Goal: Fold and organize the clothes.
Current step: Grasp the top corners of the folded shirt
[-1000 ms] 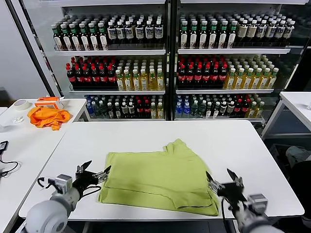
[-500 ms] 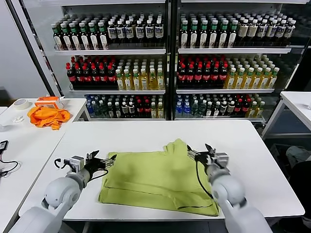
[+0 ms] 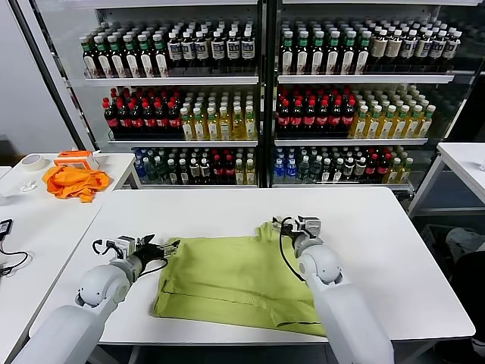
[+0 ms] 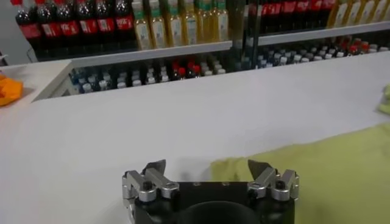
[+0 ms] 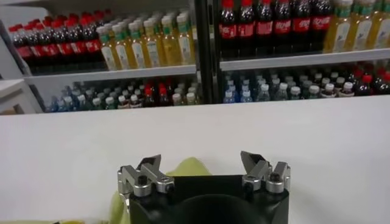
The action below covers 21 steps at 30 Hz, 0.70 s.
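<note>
T-shirt [image 3: 242,282] flat on table [image 3: 379,227]; both hands open at far corners

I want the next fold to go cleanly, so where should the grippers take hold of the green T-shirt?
Probably at the far corners of the T-shirt: left gripper from the left edge, right gripper at the raised sleeve bump, both coming low since the cloth lies flat.

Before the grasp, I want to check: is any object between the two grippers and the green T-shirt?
Nothing visible. The open left gripper is at the T-shirt's left far corner, the open right gripper at its raised far fold.
</note>
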{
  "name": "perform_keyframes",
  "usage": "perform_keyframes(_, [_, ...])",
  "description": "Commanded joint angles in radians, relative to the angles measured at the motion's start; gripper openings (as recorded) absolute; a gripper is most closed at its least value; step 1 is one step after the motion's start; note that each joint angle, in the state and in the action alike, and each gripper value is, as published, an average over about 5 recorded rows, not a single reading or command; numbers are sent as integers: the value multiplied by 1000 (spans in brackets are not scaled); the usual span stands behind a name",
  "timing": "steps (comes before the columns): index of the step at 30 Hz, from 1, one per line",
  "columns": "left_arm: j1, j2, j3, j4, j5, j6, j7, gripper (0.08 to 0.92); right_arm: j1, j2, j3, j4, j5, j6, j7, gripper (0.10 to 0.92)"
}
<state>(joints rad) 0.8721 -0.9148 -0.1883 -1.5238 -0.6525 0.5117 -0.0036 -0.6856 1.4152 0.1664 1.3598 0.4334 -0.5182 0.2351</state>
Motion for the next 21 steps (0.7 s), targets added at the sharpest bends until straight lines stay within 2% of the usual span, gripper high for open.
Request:
perform_keyframes(1, [-24, -3, 7, 52, -1, -6, 25, 822, 47, 39, -15, -113, -47, 27, -3, 823])
perform_keyframes(10, [-24, -9, 25, 62, 8, -36, 23, 811, 61, 49, -12, -156, -40, 20, 13, 802])
perform_keyframes(12, [-23, -9, 25, 63, 7, -34, 23, 784, 61, 51, -12, -158, -31, 12, 14, 759])
perform_keyframes(21, [-9, -13, 26, 56, 7, -35, 24, 534, 69, 54, -12, -176, -4, 1, 11, 499])
